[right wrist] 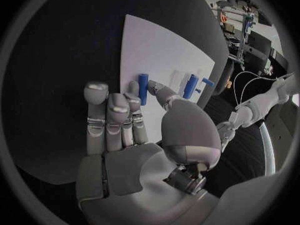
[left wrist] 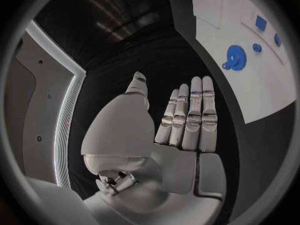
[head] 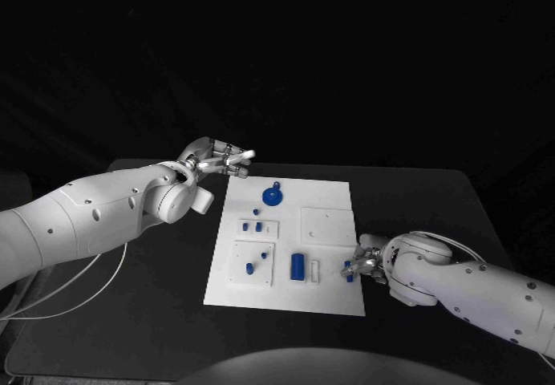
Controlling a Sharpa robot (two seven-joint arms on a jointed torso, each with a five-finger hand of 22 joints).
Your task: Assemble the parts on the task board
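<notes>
Left hand [head: 220, 156] fingers spread, empty; right hand [head: 361, 266] pinching blue part [right wrist: 143, 88]

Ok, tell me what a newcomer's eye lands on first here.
The white task board glows mid-table against the black, dotted with blue parts; the blue gear near its far end stands out most. The left hand hovers open off the board's far left corner, while the right hand pinches a blue peg at the near right edge.

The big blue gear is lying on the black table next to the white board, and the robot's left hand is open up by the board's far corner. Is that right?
Not quite. The head view shows the blue gear lying on the white board itself, not on the black table. The left hand is indeed open by the board's far corner.
</notes>
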